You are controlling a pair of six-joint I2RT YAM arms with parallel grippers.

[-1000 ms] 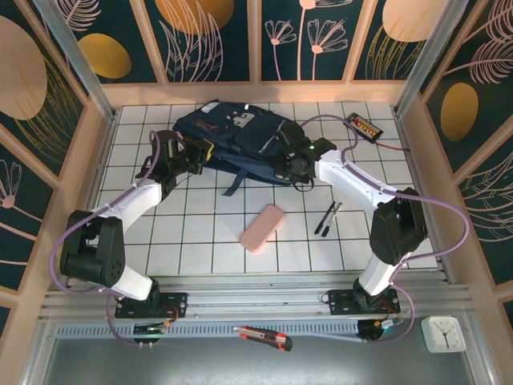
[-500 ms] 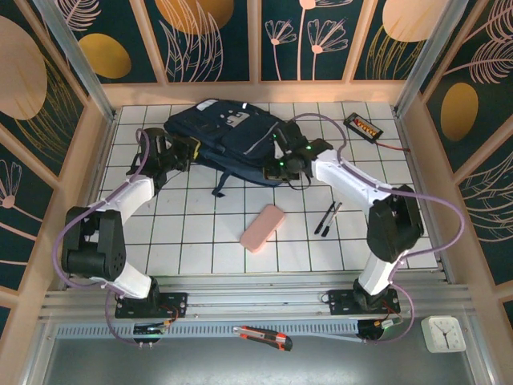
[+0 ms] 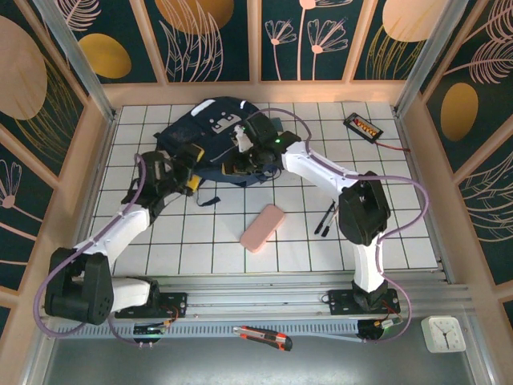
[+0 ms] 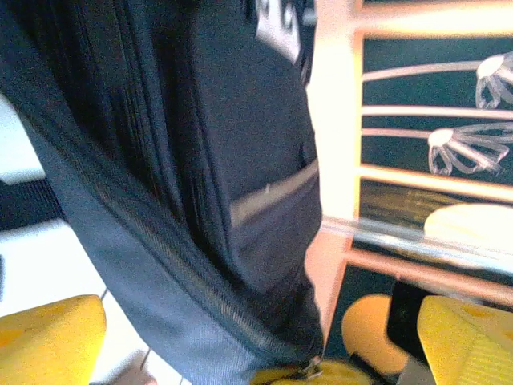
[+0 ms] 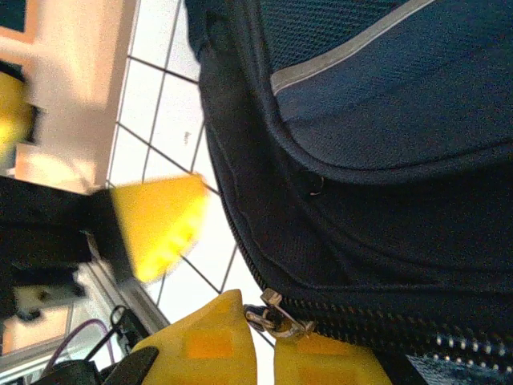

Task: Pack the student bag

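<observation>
The student bag (image 3: 210,135) is a dark navy backpack lying bunched at the back of the table, left of centre. My right gripper (image 3: 232,168) reaches across to its near edge. In the right wrist view the right gripper (image 5: 268,345) is shut on the metal zip pull (image 5: 278,317) at the end of the bag's (image 5: 377,144) zip. My left gripper (image 3: 192,168) stands open just left of it. In the left wrist view its yellow fingers (image 4: 48,341) are spread wide apart, with the bag's (image 4: 200,160) fabric and zip between them, untouched.
A pink pencil case (image 3: 263,227) lies mid-table, with two dark pens (image 3: 327,218) to its right. A black device with orange buttons (image 3: 362,126) and its cable sit at the back right. A utility knife (image 3: 264,338) and a white clock (image 3: 442,333) rest by the front rail.
The left gripper has opened, let go of the bag and drawn back towards the near side. The right gripper has pulled the zip pull leftward, and the bag has bunched to the left.
</observation>
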